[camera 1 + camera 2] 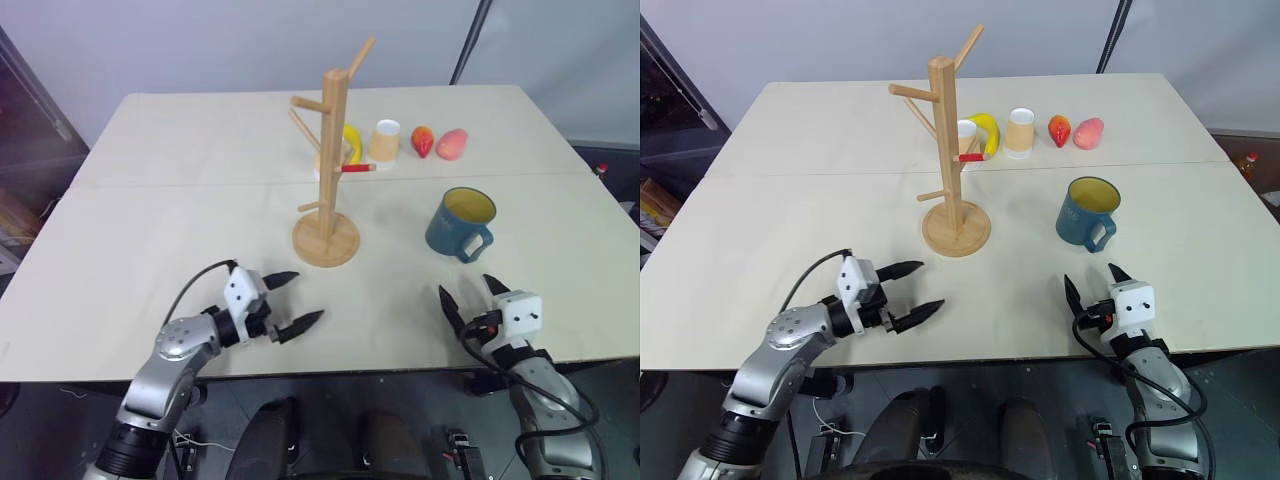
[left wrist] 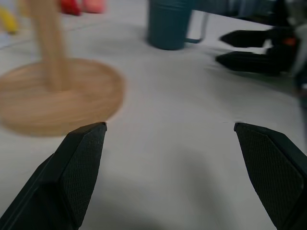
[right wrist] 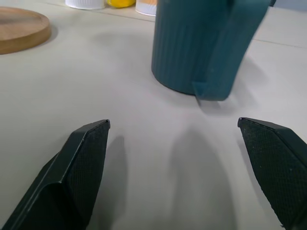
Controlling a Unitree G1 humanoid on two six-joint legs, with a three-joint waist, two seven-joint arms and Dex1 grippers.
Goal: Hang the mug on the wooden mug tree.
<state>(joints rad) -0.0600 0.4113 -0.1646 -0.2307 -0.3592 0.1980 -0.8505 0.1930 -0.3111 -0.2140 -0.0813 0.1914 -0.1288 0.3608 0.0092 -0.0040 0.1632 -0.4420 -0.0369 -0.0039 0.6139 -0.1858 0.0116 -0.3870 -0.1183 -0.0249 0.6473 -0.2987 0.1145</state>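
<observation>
Blue mug [image 1: 459, 225] stands upright beside the wooden mug tree [image 1: 329, 170].

both arms low, left gripper [image 1: 290, 300] and right gripper [image 1: 468, 292] spread wide, empty.

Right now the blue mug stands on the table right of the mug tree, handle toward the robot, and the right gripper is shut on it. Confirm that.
Not quite. The right gripper is open and holds nothing; it sits short of the mug, as the right wrist view shows, with bare table between its fingers. The rest holds: the mug stands right of the mug tree, handle toward the robot.
</observation>
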